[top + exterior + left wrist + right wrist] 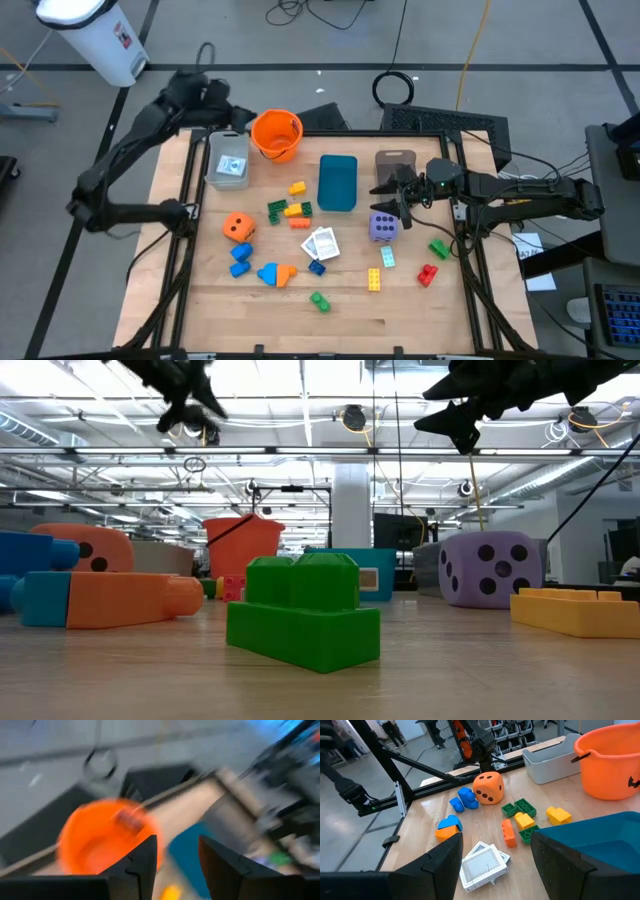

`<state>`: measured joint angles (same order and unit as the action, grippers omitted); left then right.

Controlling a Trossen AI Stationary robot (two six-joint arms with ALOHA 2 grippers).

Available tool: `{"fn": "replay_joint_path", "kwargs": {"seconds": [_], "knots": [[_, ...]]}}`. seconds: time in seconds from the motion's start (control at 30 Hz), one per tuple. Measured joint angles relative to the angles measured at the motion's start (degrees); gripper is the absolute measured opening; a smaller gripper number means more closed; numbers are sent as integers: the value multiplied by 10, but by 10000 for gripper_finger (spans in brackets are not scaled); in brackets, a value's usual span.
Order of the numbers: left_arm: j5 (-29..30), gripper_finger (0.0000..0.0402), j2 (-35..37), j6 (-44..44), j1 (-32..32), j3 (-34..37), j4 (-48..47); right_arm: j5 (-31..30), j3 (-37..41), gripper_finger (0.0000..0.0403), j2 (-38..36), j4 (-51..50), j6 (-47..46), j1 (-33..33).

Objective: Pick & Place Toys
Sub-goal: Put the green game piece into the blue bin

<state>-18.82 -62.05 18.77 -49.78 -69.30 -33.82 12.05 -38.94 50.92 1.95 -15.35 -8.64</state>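
The toys lie scattered on the wooden table point(220, 290): an orange die point(238, 226), a purple die point(383, 227), white cards point(321, 243) and bright bricks such as a green one point(320, 300), a yellow one point(374, 280) and a red one point(428, 275). My left gripper point(222, 100) is raised over the table's far left corner, open and empty; its wrist view looks down at the orange bucket point(100, 840). My right gripper point(392, 198) hangs open and empty above the table, just beyond the purple die, and faces the cards point(482, 865).
The orange bucket point(277, 135) stands at the far edge, with a grey tray point(228, 160) to its left. A teal tray point(338, 182) and a second grey tray point(396, 162) sit right of centre. Metal rails frame the table's sides. Bare wood runs along the near edge.
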Motion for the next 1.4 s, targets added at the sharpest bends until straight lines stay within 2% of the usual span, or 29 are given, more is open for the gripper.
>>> {"fn": "replay_joint_path", "kwargs": {"seconds": [0.2,0.33,0.57,0.87,1.07,1.4], "knots": [[15,136,92,73,122,86,157,0,0,226,0,0,0,0],[56,140,125,121,230,144,219,0,0,226,0,0,0,0],[221,140,127,199,425,220,295,0,0,226,0,0,0,0],[404,140,71,227,623,238,399,0,0,226,0,0,0,0],[450,141,33,186,682,238,467,0,0,226,0,0,0,0],[440,141,15,151,687,238,485,0,0,226,0,0,0,0]]}}
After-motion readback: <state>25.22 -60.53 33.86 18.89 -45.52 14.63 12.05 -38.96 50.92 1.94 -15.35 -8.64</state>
